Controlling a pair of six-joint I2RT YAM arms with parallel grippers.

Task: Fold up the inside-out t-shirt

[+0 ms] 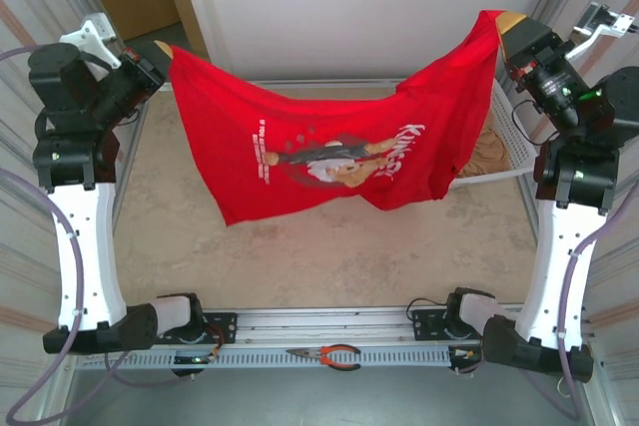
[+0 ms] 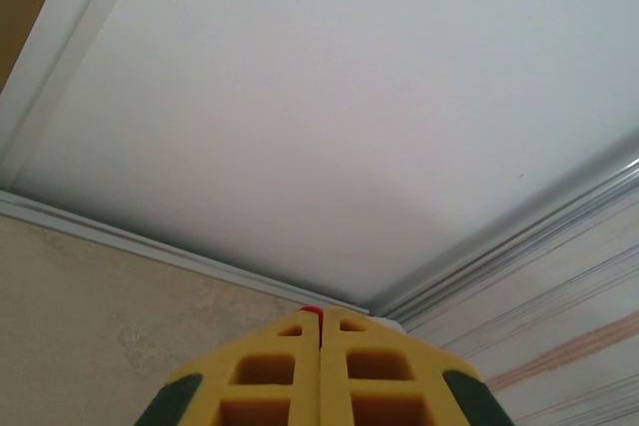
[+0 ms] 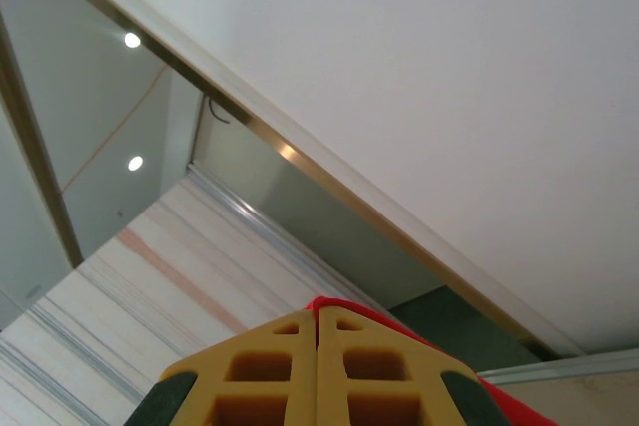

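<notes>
The red t-shirt [image 1: 329, 147] hangs in mid-air across the back of the cell, strung like washing between the two arms. One top corner is pinned at each side, the middle sags, and the lower edge dangles over the worktop [image 1: 300, 266].

It looks like light, floppy cotton to me. With zero stiffness, it'll drape and bunch wherever it isn't held, and probably swing if moved fast. I'd guess it's neither fragile nor slippery. Edges and corners (shoulders, hem corners) seem the sensible places to take hold, since a pinch mid-panel would just make a tent.

The left jaws are closed together on the shirt's left corner, and the left wrist view shows a sliver of red peeking out between the yellow fingertips [image 2: 280, 346]. The right jaws are clamped the same way on the other corner, with red cloth poking past the tips [image 3: 285, 341].

Stuff I can't make out:
- Whether each side holds shoulder, sleeve or hem, because the cloth bunches up there.
- The collar and sleeves, which I can't pick out.
- Whether the bottom edge touches the worktop.

The shirt's right end also covers part of the white basket [image 1: 506, 137] and the tan-brown garment [image 1: 489, 155] in it.
</notes>
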